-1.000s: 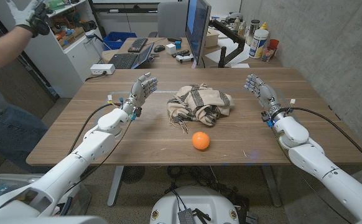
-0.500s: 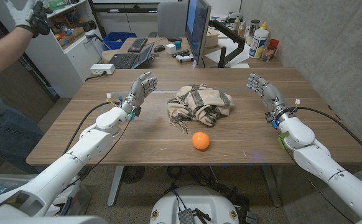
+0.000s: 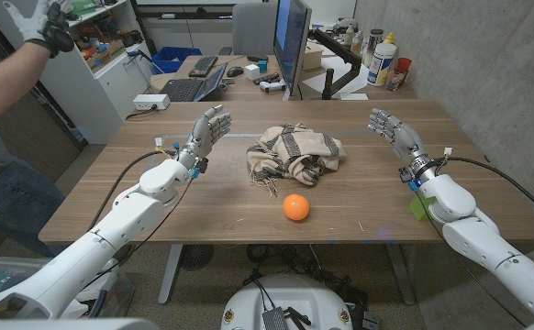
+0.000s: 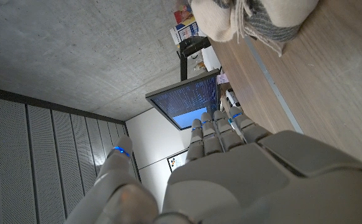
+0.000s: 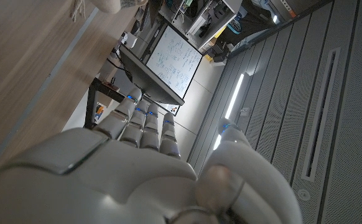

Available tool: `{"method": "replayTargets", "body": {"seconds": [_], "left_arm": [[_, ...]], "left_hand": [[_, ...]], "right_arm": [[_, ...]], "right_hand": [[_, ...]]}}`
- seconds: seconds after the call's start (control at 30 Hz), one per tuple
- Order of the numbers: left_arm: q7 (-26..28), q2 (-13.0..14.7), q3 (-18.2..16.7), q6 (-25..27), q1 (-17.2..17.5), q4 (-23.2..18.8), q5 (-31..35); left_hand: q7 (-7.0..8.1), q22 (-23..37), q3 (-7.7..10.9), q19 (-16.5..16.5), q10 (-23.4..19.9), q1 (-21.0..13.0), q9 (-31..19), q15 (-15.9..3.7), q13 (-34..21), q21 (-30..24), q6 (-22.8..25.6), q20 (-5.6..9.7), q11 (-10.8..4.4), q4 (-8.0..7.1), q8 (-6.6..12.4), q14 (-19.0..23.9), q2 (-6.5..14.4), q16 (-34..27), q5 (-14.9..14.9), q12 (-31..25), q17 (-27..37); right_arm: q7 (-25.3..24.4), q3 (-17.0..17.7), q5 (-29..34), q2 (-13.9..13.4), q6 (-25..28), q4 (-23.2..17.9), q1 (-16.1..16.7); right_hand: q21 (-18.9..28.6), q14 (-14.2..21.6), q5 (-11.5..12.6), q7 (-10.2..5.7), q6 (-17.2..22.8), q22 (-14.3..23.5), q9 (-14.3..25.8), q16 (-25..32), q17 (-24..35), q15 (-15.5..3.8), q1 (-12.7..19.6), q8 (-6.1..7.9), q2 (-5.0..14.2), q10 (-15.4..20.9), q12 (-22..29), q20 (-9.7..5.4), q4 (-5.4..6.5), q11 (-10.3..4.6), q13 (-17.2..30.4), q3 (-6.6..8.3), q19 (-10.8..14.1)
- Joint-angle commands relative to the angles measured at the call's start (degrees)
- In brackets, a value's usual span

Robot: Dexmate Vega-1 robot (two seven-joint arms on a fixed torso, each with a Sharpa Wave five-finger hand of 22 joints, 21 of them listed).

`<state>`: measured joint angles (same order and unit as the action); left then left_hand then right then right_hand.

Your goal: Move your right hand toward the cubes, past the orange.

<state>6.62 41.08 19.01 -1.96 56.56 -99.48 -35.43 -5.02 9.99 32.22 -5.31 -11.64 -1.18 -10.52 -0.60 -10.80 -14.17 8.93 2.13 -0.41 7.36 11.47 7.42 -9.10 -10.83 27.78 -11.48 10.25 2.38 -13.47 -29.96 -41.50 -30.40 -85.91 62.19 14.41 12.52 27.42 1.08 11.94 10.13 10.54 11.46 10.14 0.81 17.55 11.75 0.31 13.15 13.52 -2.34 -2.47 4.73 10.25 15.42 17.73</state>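
On the wooden table (image 3: 111,197), left to right: left robot hand (image 3: 209,127) raised above the surface, fingers apart, grasping nothing; crumpled striped cloth (image 3: 292,152) at centre; orange (image 3: 294,207) just in front of the cloth, nearer the robot; right robot hand (image 3: 391,129) lifted near the far right edge, fingers spread, nothing held, well apart from the orange. A green cube made out beside the right arm. Behind, a monitor (image 3: 290,41); at far left, a person's gloved hand (image 3: 39,23) raised.
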Motion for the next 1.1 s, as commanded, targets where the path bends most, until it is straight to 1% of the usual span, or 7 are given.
{"method": "replayTargets", "body": {"seconds": [0.03,0.07,0.2,0.6,0.73,0.87,1.1], "left_arm": [[2.82,1.23,-1.00,2.69,2.38,-3.92,-0.27],[2.90,1.27,-1.03,2.91,2.40,-4.03,-0.34],[2.71,1.22,-1.28,3.25,2.40,-4.45,-1.08],[4.06,2.25,-1.53,4.96,3.26,-6.85,-0.77],[2.98,1.21,-2.24,3.85,3.84,-6.85,-3.12],[3.32,1.60,-2.33,4.11,3.94,-7.74,-2.88],[4.14,2.48,-2.92,4.96,4.49,-9.24,-2.85]], "left_hand": [[-0.03,0.28,-0.31,-0.46,-0.30,-0.33,-0.25,-0.04,-0.09,0.12,0.30,2.40,-0.23,0.02,0.30,0.64,0.03,-0.37,0.55,-0.51,0.21],[0.00,0.28,-0.32,-0.46,-0.30,-0.33,-0.25,-0.03,-0.09,0.13,0.27,2.40,-0.24,0.02,0.28,0.63,0.03,-0.36,0.56,-0.51,0.21],[-0.04,0.29,-0.43,-0.49,-0.50,-0.35,-0.25,-0.02,-0.09,0.20,0.32,2.38,-0.09,0.01,0.28,0.70,0.06,-0.37,0.64,-0.56,0.21],[-0.08,0.29,-0.69,-0.70,-0.64,-0.41,-0.26,-0.05,-0.09,0.32,0.59,2.29,-0.05,-0.01,0.32,0.92,0.13,-0.40,0.83,-0.56,0.21],[-0.05,0.30,-0.79,-0.74,-0.58,-0.43,-0.26,-0.09,-0.09,0.37,0.74,2.28,-0.02,-0.02,0.35,0.96,0.15,-0.40,0.90,-0.52,0.21],[-0.05,0.30,-0.87,-0.77,-0.64,-0.45,-0.26,-0.09,-0.09,0.42,0.78,2.22,-0.06,-0.03,0.34,1.02,0.17,-0.40,0.95,-0.53,0.21],[-0.04,0.30,-1.03,-0.75,-0.68,-0.48,-0.26,-0.21,-0.09,0.55,0.86,2.09,-0.09,-0.04,0.33,1.04,0.21,-0.37,1.07,-0.51,0.21]], "right_arm": [[0.60,0.50,2.44,-0.17,-4.56,2.50,0.32],[0.69,0.51,2.39,0.02,-5.05,2.82,0.32],[-0.41,1.00,4.46,-0.58,-6.20,2.84,1.06],[-2.40,2.71,8.13,-2.68,-8.02,1.62,3.95],[-3.15,3.99,8.74,-3.52,-8.69,0.81,5.46],[-3.65,4.94,8.63,-3.47,-9.41,0.72,6.20],[-5.55,6.68,10.98,-3.23,-11.13,0.17,7.81]], "right_hand": [[-0.15,1.11,0.72,-1.43,1.74,0.05,0.05,0.03,0.12,-0.40,0.86,0.62,0.07,1.30,0.27,-0.34,-0.44,0.15,0.33,-0.12,1.39],[-0.18,1.37,0.84,-2.51,2.46,0.04,0.05,-0.01,0.13,-0.43,0.88,0.76,0.08,1.61,0.28,-0.34,-0.52,0.01,0.33,-0.17,1.74],[-0.24,2.19,1.03,-3.72,3.45,0.03,0.04,0.06,0.14,-0.69,1.02,0.90,0.13,2.29,0.37,-0.35,-0.69,-0.41,0.34,-0.21,2.25],[-0.38,3.07,1.35,-4.73,5.03,0.02,0.02,-0.01,0.14,-0.99,1.27,1.08,0.16,3.47,0.53,-0.34,-0.99,-0.96,0.34,-0.28,3.04],[-0.48,3.41,1.46,-4.95,5.65,0.02,0.02,-0.01,0.15,-1.03,1.30,1.16,0.17,3.71,0.51,-0.35,-1.07,-1.18,0.34,-0.32,3.19],[-0.59,4.11,1.66,-5.32,6.43,0.02,0.01,0.05,0.12,-1.38,1.69,1.23,0.31,4.35,0.60,-0.35,-1.34,-1.19,0.35,-0.22,3.46],[-0.70,4.75,1.95,-5.99,7.58,0.00,0.00,-0.05,0.04,-1.63,2.51,1.34,0.30,5.13,0.67,-0.41,-1.97,-1.44,0.36,-0.07,4.03]]}}
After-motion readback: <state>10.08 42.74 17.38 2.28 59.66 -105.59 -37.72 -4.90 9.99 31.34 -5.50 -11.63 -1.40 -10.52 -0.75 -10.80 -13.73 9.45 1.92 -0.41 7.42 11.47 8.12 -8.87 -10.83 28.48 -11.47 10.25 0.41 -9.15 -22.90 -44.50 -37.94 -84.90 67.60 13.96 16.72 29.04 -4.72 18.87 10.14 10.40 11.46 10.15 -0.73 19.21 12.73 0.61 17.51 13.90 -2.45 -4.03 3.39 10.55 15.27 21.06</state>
